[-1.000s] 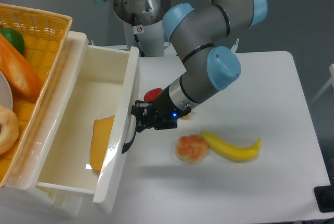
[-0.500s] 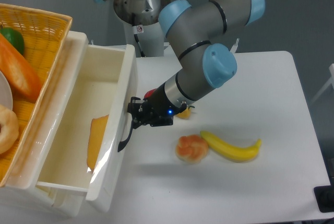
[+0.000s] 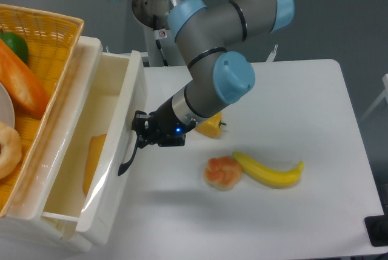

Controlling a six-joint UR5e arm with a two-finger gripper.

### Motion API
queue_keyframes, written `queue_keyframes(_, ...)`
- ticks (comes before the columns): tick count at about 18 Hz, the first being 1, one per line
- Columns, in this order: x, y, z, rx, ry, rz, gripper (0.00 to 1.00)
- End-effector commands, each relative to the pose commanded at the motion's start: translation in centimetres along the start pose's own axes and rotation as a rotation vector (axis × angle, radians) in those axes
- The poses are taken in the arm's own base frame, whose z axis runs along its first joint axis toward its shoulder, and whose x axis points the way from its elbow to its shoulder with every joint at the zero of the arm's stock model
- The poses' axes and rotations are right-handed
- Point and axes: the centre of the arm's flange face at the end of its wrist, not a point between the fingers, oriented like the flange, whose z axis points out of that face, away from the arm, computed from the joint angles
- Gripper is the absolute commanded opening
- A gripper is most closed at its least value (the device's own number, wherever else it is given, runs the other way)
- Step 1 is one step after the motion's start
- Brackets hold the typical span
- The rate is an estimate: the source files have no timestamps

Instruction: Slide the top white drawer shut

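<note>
The glossy white plastic top drawer (image 3: pixel 115 151) of a white cabinet is seen partly pulled out at the left of the white desk (image 3: pixel 291 211), its front panel angled toward the camera and its black curved handle (image 3: pixel 128 156) facing the arm. The black two-finger gripper (image 3: pixel 140 136) of the grey-and-blue robot arm (image 3: pixel 212 66) is pressed up against that handle and drawer front; whether its fingers are spread or closed cannot be told, since they are hidden against the dark handle. A flat orange wedge-shaped item (image 3: pixel 92 162) is seen lying inside the drawer, near its front wall. A yellow wicker basket (image 3: pixel 45 36) is set on top of the cabinet at the far left, and in it an orange loaf-like piece (image 3: pixel 21 87), a green round item (image 3: pixel 15 45) and a pale ring-shaped piece (image 3: pixel 7 148) are partly shown. On the desk, to the right of the gripper, a yellow curved banana (image 3: pixel 270 172) is laid just beside a round orange-and-cream pastry-like item (image 3: pixel 222 172), and a small yellow object (image 3: pixel 209 128) is partly covered by the arm's wrist.
</note>
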Motion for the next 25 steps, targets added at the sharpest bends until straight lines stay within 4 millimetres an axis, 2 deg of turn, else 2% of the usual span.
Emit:
queue_keyframes(14, 3.6, -0.5, 2.8, -0.06, -0.012, 0.048, 0.0)
queue_keyframes(25, 4.6, -0.9, 3.8, -0.072, -0.006, 0.073, 0.0)
